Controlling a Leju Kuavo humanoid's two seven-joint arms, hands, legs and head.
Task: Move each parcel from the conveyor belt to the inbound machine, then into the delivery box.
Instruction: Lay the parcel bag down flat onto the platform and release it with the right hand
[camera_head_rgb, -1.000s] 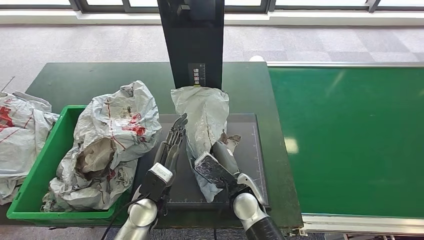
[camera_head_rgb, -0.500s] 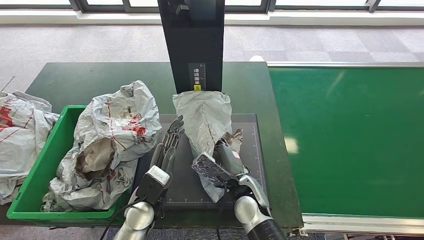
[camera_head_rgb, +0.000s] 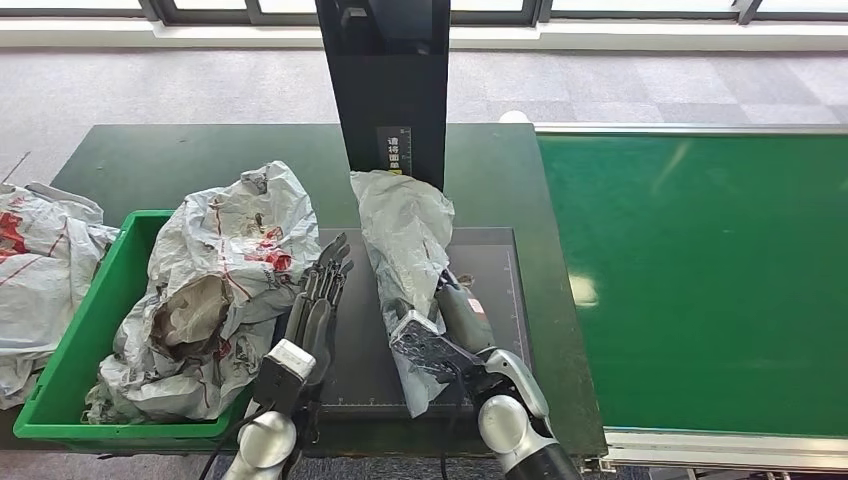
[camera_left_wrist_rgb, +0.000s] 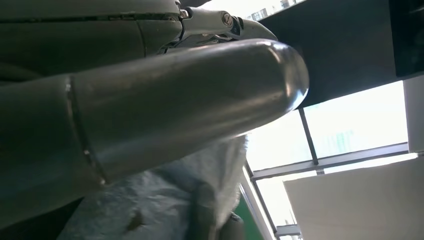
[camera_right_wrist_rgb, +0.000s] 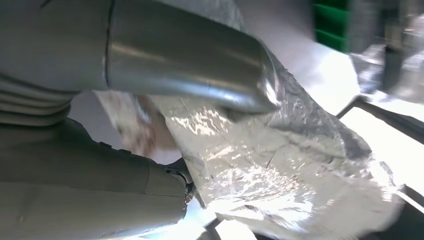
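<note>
A crumpled grey parcel (camera_head_rgb: 405, 235) is held up lengthwise above the inbound machine's dark platform (camera_head_rgb: 500, 270), its far end against the black column (camera_head_rgb: 385, 80). My right hand (camera_head_rgb: 445, 335) grips the parcel's near end; in the right wrist view the shiny grey wrap (camera_right_wrist_rgb: 280, 170) sits between the thumb (camera_right_wrist_rgb: 175, 55) and the hand's body. My left hand (camera_head_rgb: 310, 310) is flat, fingers stretched out and holding nothing, over the platform's left edge between the parcel and the green delivery box (camera_head_rgb: 95, 300). The left wrist view has the parcel (camera_left_wrist_rgb: 165, 200) beyond its thumb (camera_left_wrist_rgb: 175, 105).
A large grey parcel with red print (camera_head_rgb: 230, 270) fills the green box, and another one (camera_head_rgb: 35, 270) lies beyond the box's left side. The green conveyor belt (camera_head_rgb: 700, 280) runs along the right of the table.
My right hand has lifted the parcel a little and turned it slightly. My left hand has drawn back towards me and to the left, away from the parcel.
</note>
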